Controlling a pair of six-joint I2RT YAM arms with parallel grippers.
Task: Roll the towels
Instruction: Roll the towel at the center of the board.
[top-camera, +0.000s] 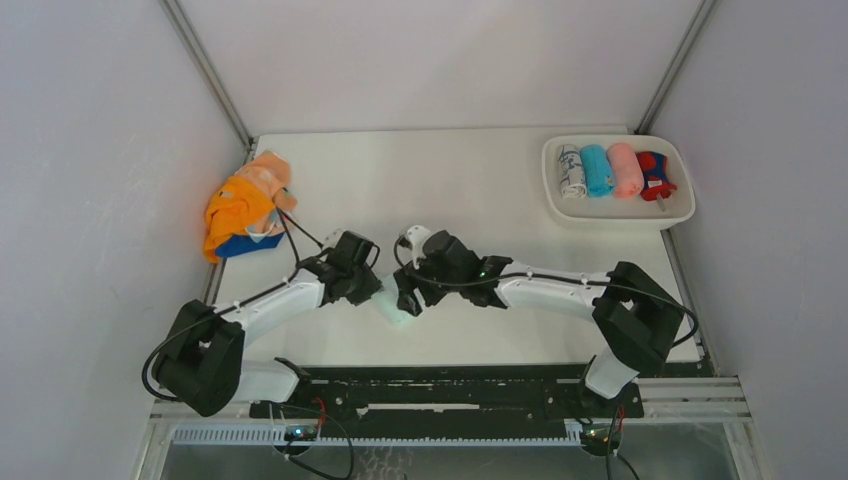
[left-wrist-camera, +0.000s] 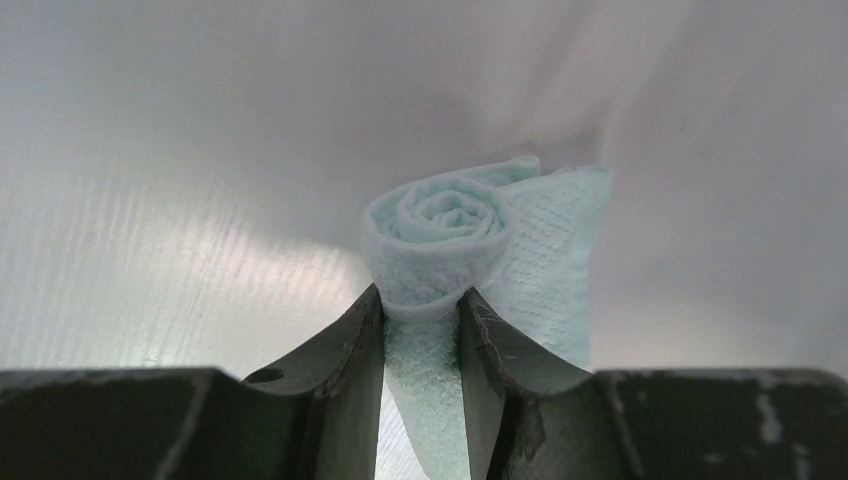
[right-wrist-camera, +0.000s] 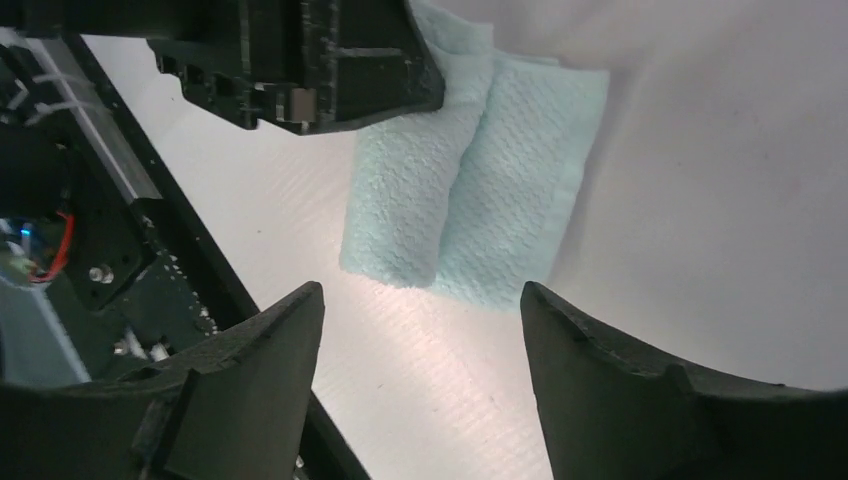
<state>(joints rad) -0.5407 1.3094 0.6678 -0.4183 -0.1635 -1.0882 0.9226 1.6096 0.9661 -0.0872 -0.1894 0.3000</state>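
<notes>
A pale mint towel (left-wrist-camera: 440, 235) lies partly rolled on the white table near the middle front, its spiral end facing the left wrist camera and a flat flap trailing to the right. My left gripper (left-wrist-camera: 420, 300) is shut on the rolled end. The same mint towel (right-wrist-camera: 470, 170) shows in the right wrist view, with the left gripper's black body over its far end. My right gripper (right-wrist-camera: 420, 295) stands open just short of the roll's near end, nothing between its fingers. In the top view the mint towel (top-camera: 395, 310) peeks out between both grippers. Unrolled towels (top-camera: 245, 205), orange, peach and dark blue, are heaped at the left edge.
A white oval tray (top-camera: 618, 213) at the back right holds several rolled towels side by side. The table's black front rail (right-wrist-camera: 190, 270) runs along its front edge. Grey walls close in the table on three sides.
</notes>
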